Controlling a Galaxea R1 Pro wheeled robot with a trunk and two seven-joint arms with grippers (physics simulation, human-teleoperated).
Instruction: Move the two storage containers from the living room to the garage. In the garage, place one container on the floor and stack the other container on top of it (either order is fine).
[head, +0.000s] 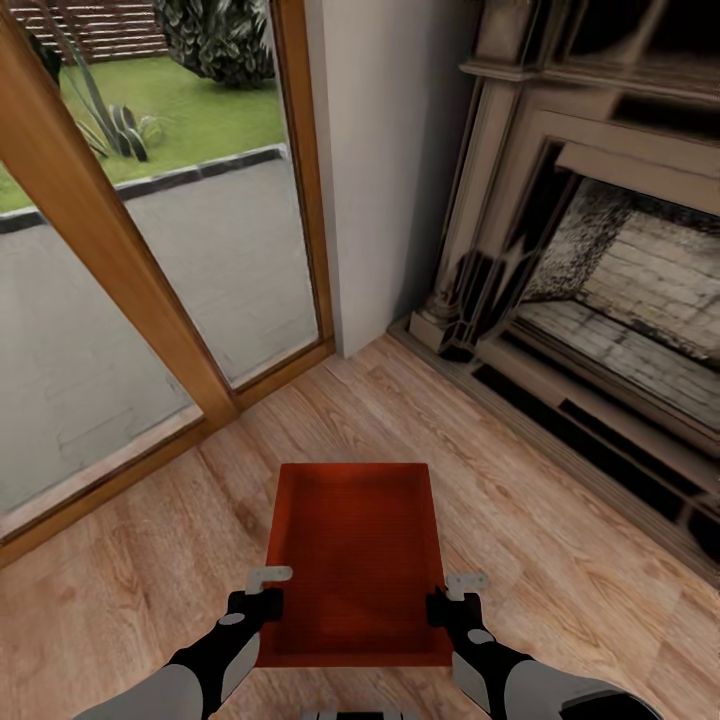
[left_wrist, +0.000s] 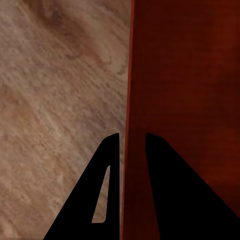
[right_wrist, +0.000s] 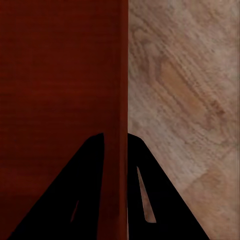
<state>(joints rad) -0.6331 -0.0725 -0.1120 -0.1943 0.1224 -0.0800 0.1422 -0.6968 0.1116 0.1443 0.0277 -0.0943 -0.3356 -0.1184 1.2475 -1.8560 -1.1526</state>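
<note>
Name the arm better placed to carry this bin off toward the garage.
Neither alone: both. The left gripper straddles the left wall of the storage container, and the right gripper straddles the right wall, at matching spots. The wrist views show each wall between the fingers. A two-arm carry looks steadiest.

Right tool (right_wrist: 116, 145) astride container wall (right_wrist: 123, 75)
</note>
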